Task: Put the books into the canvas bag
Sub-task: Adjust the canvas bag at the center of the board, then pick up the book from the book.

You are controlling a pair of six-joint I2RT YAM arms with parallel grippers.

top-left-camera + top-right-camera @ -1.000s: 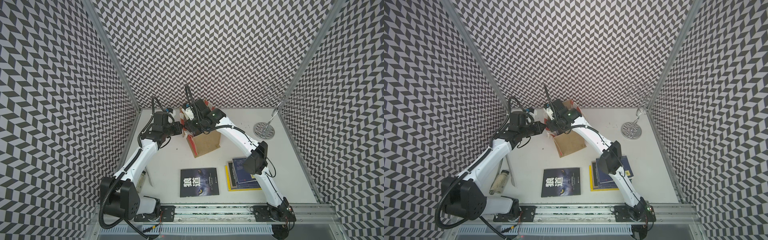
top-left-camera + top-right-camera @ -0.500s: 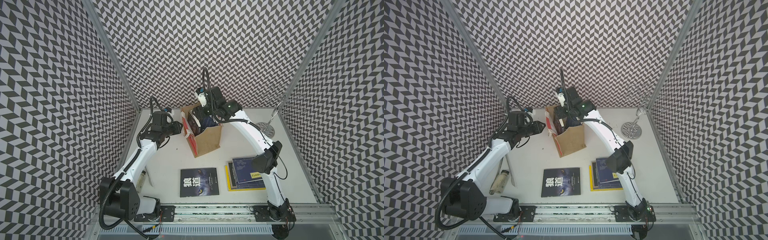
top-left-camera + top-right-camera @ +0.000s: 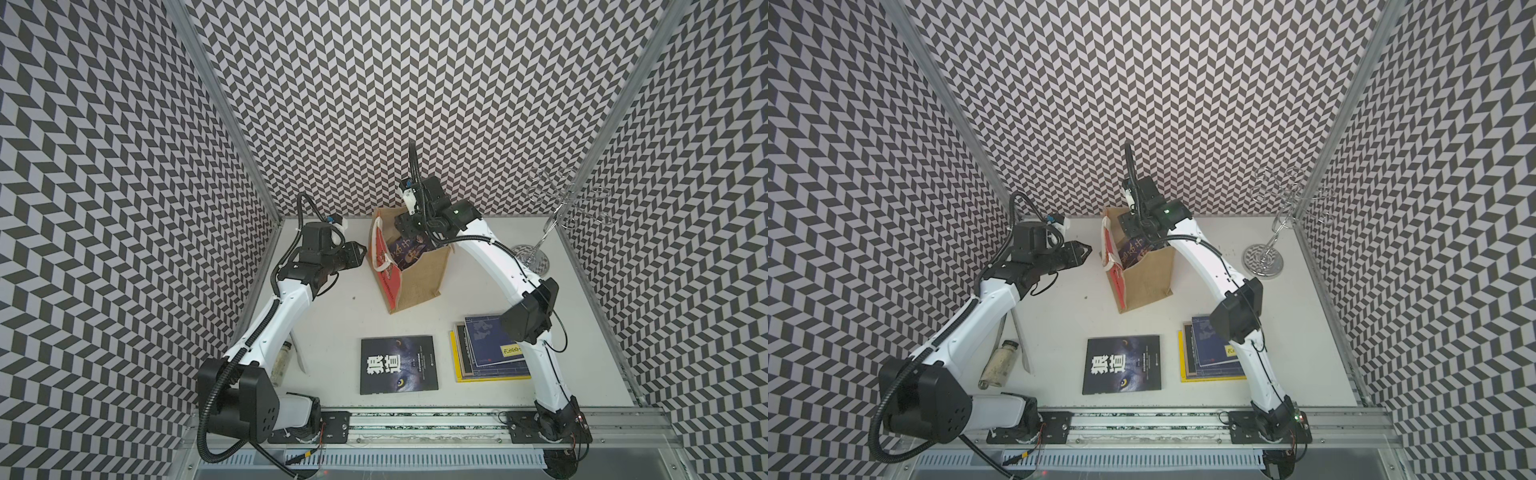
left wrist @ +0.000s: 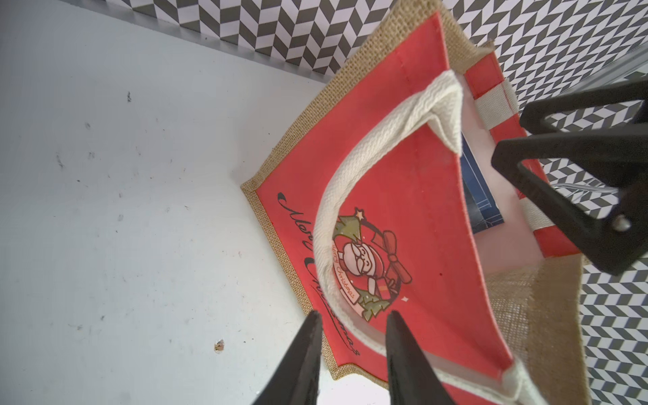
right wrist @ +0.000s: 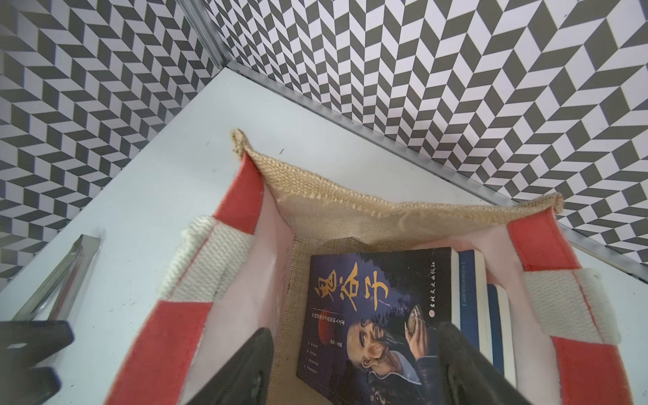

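Books: wolf-eye book (image 3: 399, 370) flat on near surface (image 3: 332, 316), face up; stack of navy books (image 3: 492, 351) just right of it, both waiting, easy to pick from above. Farther back, canvas bag (image 3: 419, 274) upright, mouth open, navy paperback (image 5: 371, 315) leaning inside beside others. Left gripper (image 3: 1079, 251) just left of bag, jaws partly apart, empty, likely after steadying handle (image 4: 350, 196). Right gripper (image 5: 354, 368) over bag mouth, jaws wide, nothing held.
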